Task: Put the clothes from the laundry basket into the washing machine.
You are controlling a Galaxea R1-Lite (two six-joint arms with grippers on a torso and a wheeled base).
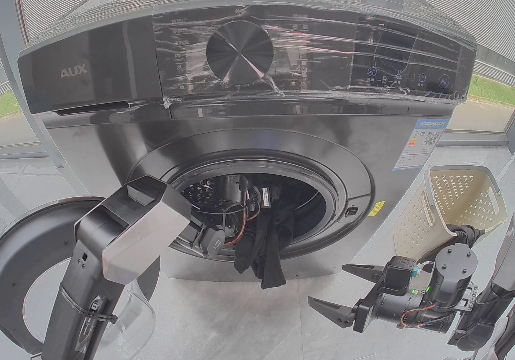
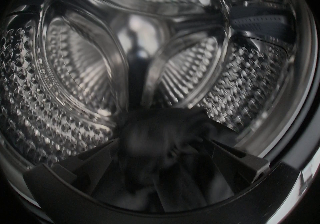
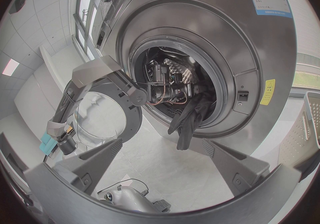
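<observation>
A black garment (image 1: 265, 256), half overhanging the washing machine (image 1: 322, 125) rim, is being loaded by the left end effector (image 2: 161, 141), fingers (image 2: 83, 164) apart; the right end effector (image 1: 328, 286) is being held apart, empty.

Recorded washing machine (image 1: 107, 135) as dark metallic grey; drum (image 2: 76, 67) silver, dimpled throughout. Logged garment (image 1: 265, 248) as plain black. Noted laundry basket (image 1: 461, 194), 4 o'clock from the drum, cream with perforated dot grid; sticker (image 1: 376, 208) yellow.

garment (image 1: 265, 251) on washer rim (image 1: 343, 204), basket (image 1: 456, 200) right
</observation>
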